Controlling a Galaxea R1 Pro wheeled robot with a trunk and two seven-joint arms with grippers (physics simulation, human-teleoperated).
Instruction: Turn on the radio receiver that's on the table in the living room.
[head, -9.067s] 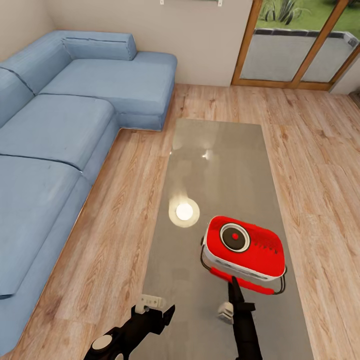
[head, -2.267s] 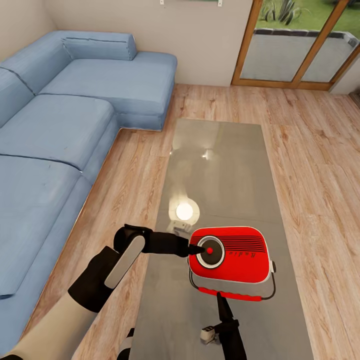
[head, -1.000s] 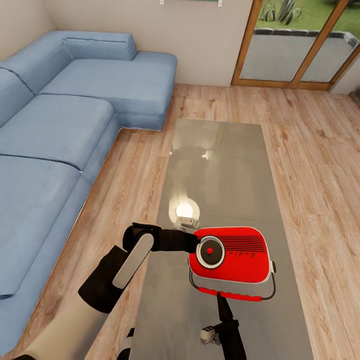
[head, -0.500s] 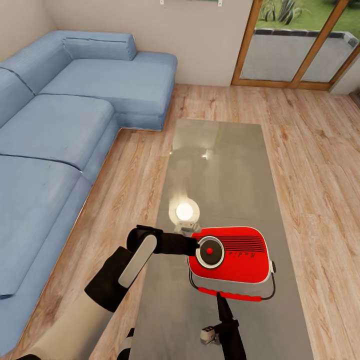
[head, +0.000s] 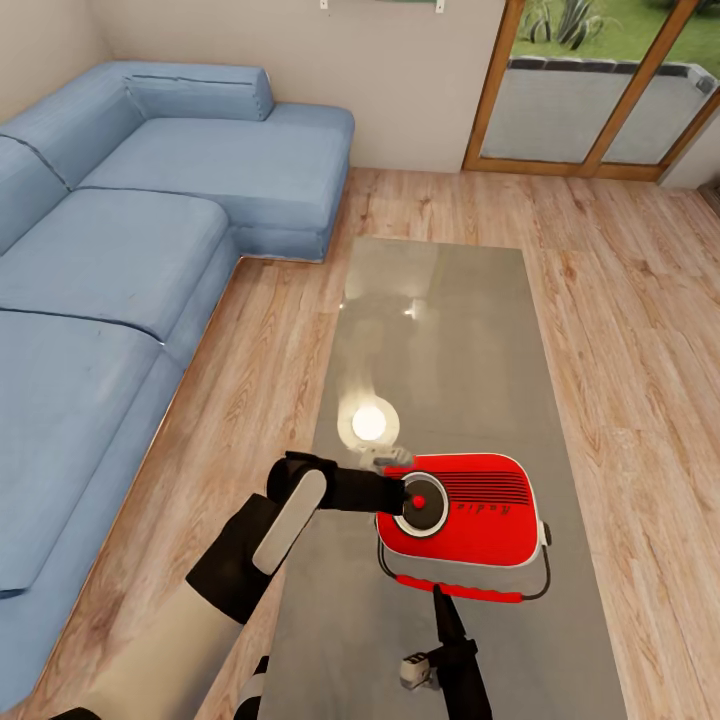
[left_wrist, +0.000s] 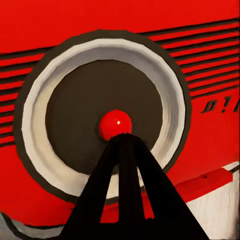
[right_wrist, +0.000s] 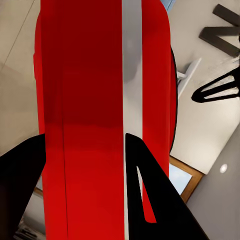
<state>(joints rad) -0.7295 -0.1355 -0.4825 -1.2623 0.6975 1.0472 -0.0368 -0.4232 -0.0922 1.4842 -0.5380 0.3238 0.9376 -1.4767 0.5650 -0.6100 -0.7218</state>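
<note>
The red radio receiver (head: 470, 515) is held up by my right gripper above the near part of the grey glossy table (head: 440, 330); its round dial has a red knob (head: 418, 501) at the centre. My left gripper (head: 404, 497) reaches in from the left, shut, its tips resting on that knob. In the left wrist view the closed gripper (left_wrist: 122, 137) meets the knob (left_wrist: 116, 123) in the dial. My right gripper (head: 440, 598) sits at the radio's near edge by the red handle (head: 470, 592). In the right wrist view that gripper (right_wrist: 85, 137) has its fingers on either side of the red radio (right_wrist: 100, 75).
A blue sectional sofa (head: 130, 250) runs along the left, with a strip of wood floor (head: 250, 380) between it and the table. Wood-framed glass doors (head: 590, 100) stand at the back right. A bright lamp reflection (head: 368, 424) shines on the tabletop beyond the radio.
My left arm has crept a little to the right, bringing its closed tips onto the dial's red knob. The radio and the right gripper have stayed put.
</note>
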